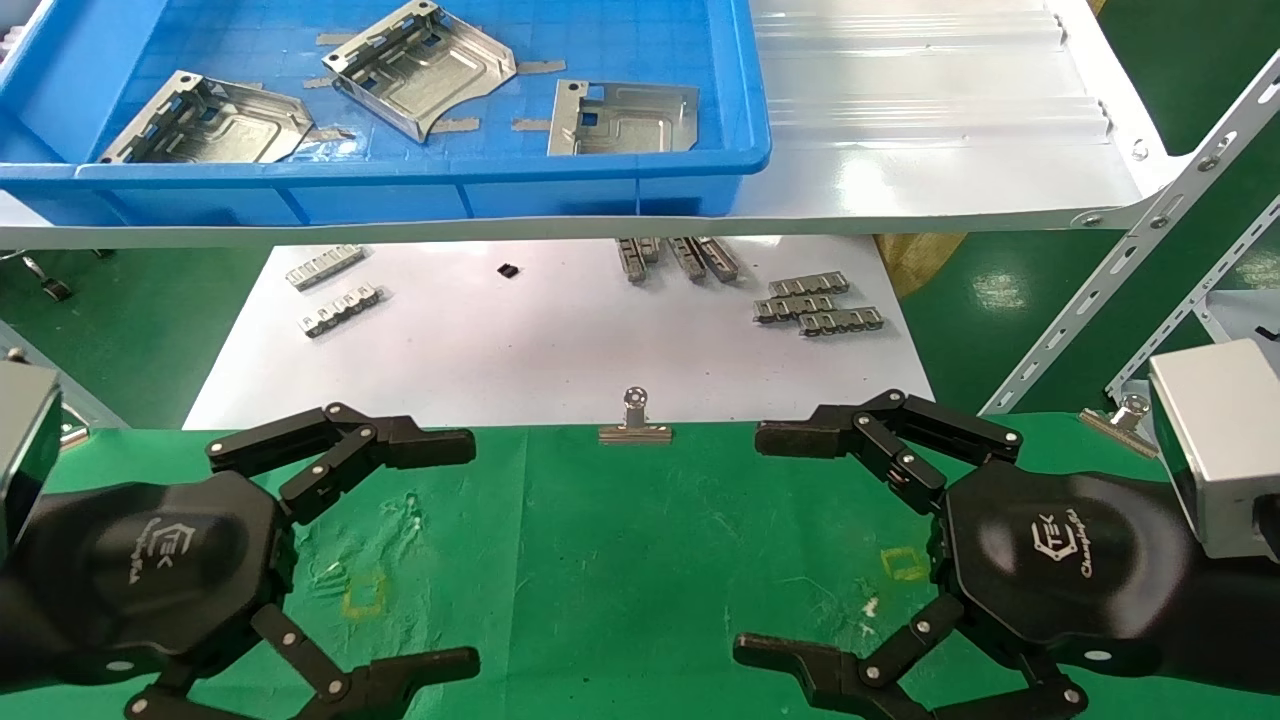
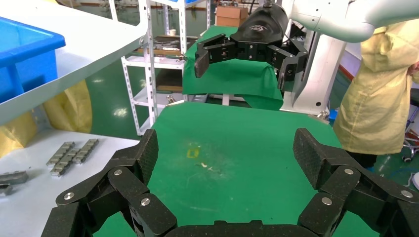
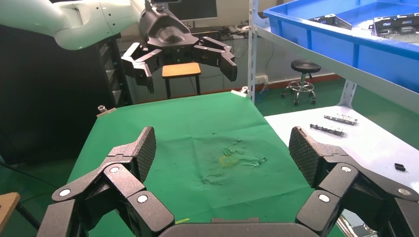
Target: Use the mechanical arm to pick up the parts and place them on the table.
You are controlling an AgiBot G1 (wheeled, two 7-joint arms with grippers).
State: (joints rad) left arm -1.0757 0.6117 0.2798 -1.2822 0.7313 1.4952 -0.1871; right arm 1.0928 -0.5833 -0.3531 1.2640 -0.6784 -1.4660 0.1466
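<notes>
- Left end effector (image 1: 345,545) and right end effector (image 1: 865,545): fingers spread wide, empty, hovering over the green counter (image 1: 620,560) facing each other. Looks like a ready pose.
- Parts (image 1: 420,68) lie in the blue bin (image 1: 420,185) on the white shelf (image 1: 950,150) above; none picked yet.
</notes>
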